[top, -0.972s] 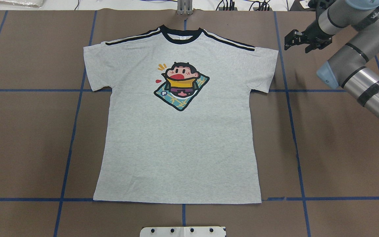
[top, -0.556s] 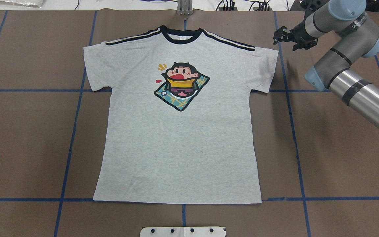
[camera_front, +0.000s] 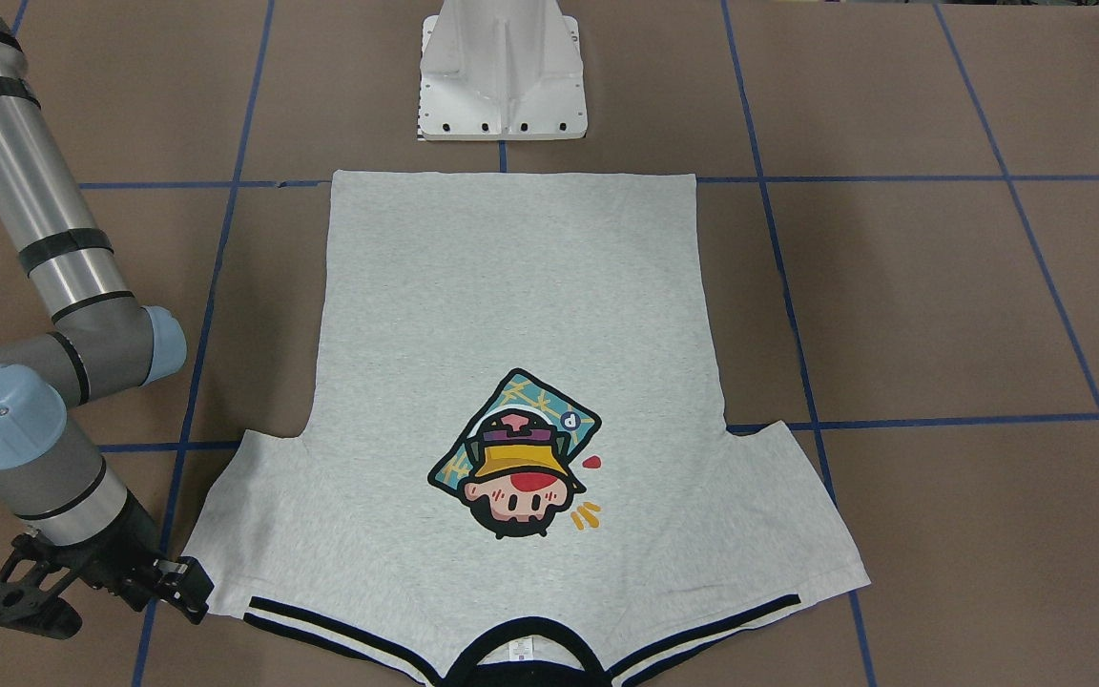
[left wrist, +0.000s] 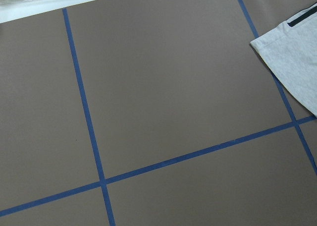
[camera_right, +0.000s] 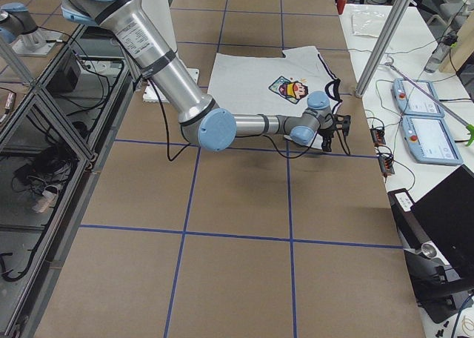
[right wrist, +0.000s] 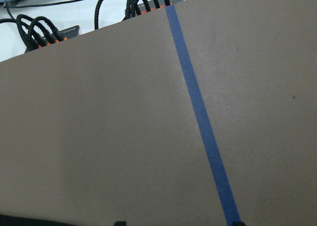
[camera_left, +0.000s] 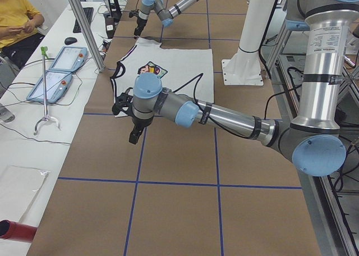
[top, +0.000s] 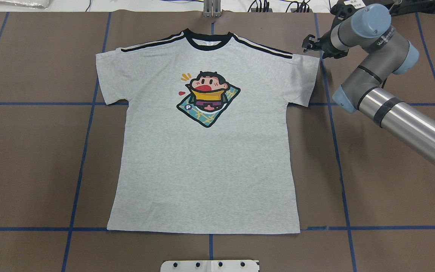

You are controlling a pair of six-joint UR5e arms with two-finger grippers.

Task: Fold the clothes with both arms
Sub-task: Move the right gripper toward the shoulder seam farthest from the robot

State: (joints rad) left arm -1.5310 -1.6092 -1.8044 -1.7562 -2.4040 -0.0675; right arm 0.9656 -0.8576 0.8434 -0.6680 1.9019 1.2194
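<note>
The grey T-shirt (top: 206, 162) lies flat and face up on the brown table, neckband at the far side; it also shows in the front-facing view (camera_front: 511, 286). My right gripper (top: 309, 43) hangs at the outer shoulder corner of the sleeve on the robot's right, just off the cloth (camera_front: 193, 593). It is open and empty; two separated fingertips (right wrist: 119, 222) show at the bottom of the right wrist view. My left gripper (camera_left: 134, 133) shows only in the exterior left view, over bare table beyond the other sleeve (left wrist: 297, 57); I cannot tell whether it is open or shut.
The white pedestal base (camera_front: 502, 76) stands just behind the hem. Cables (top: 278, 5) and a metal post (top: 212, 7) line the far edge. Teach pendants (camera_left: 61, 71) lie on a white side table, where a person (camera_left: 17, 20) sits. Blue tape lines grid the table.
My right arm has swung left, bringing its gripper from beside the shirt up to the sleeve's shoulder corner. The shirt has not moved.
</note>
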